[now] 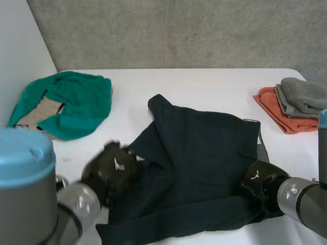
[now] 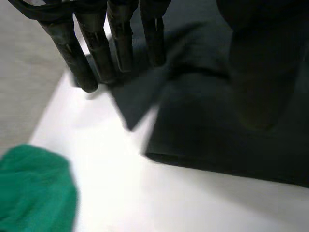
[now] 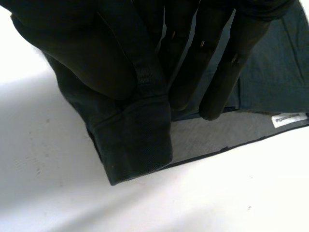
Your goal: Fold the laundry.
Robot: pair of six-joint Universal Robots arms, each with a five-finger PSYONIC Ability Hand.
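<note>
A dark navy garment (image 1: 199,163) lies spread across the middle of the white table (image 1: 204,81). My left hand (image 1: 110,171) is at the garment's left edge. In the left wrist view its fingers (image 2: 96,53) are straight and apart from the thumb (image 2: 260,72), with a loose cloth corner (image 2: 137,99) at the fingertips. My right hand (image 1: 260,181) is at the garment's right edge. In the right wrist view the thumb (image 3: 96,63) and fingers (image 3: 217,72) pinch a thick hemmed edge (image 3: 140,145) of the dark cloth, lifted a little off the table.
A crumpled green cloth (image 1: 66,102) lies at the table's left, also past my left fingertips (image 2: 34,193). Folded orange (image 1: 278,115) and grey towels (image 1: 304,94) sit stacked at the far right. A white label (image 3: 288,119) marks the garment's inside.
</note>
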